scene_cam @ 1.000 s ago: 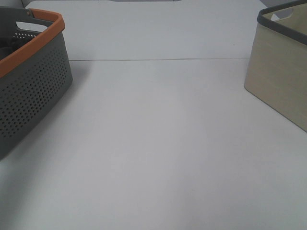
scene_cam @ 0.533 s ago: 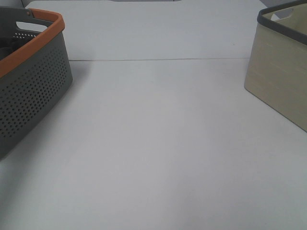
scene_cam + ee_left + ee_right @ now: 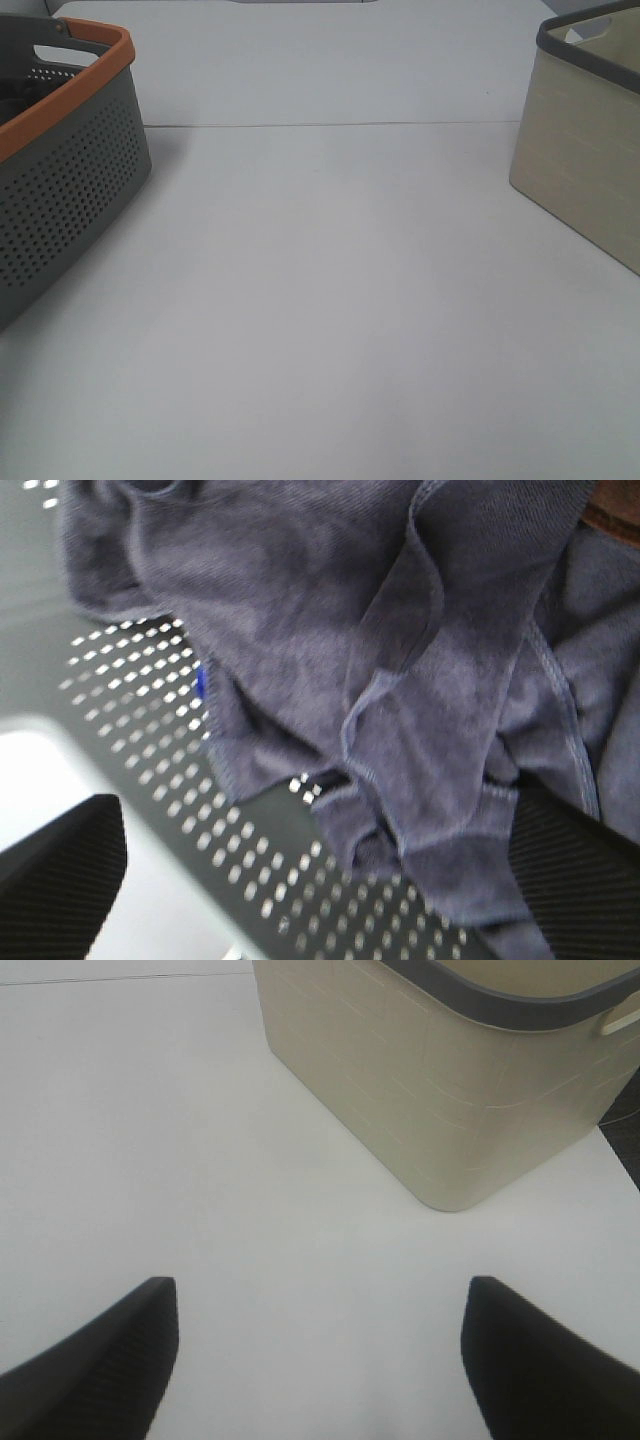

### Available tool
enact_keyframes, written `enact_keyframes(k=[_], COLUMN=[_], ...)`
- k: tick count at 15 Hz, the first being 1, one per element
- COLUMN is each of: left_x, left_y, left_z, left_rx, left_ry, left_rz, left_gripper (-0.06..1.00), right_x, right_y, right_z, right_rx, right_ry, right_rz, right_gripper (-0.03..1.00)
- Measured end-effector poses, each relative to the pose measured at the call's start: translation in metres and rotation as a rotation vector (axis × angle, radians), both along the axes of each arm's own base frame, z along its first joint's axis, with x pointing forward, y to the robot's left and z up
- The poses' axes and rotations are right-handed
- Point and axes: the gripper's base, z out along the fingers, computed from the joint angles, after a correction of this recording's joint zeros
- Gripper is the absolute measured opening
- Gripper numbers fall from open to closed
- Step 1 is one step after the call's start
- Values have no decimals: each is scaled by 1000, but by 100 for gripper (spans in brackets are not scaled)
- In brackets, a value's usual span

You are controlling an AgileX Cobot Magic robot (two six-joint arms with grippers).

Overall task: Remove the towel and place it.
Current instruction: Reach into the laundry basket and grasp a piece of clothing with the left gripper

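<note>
The towel, a dark navy crumpled cloth with stitched hems, fills most of the left wrist view, lying on the perforated grey floor of the basket. My left gripper hovers just over it, open, one dark fingertip over the white table beyond the basket and the other at the cloth's edge. In the high view dark cloth shows inside the grey basket with the orange rim. My right gripper is open over bare white table, short of the beige basket. Neither arm appears in the high view.
The beige basket with a dark grey rim stands at the right edge of the white table. A thin seam crosses the tabletop at the back.
</note>
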Motion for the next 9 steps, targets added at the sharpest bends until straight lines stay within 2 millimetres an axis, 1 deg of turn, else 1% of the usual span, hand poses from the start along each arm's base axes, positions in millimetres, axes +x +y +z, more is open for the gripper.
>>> enact_keyframes(k=[1,3,6,8,9], left_x=[11,18,28,32,33], left_y=[1,3,4,4,4], left_z=[-29,-54,-76,-86,-87], left_rx=[2,21,37,40,40], left_ry=[52,96,95,86,84], left_rz=[-10,-29,-59,-72,-75], left_gripper=[98,98,97,92,86], right_x=[0,0,0,0,0], right_y=[0,0,0,0,0], right_z=[0,0,0,0,0], right_rx=[0,0,0,0,0], right_ry=[0,0,0,0,0], right_rz=[0,0,0,0,0], right_gripper=[70,70,70,70,70])
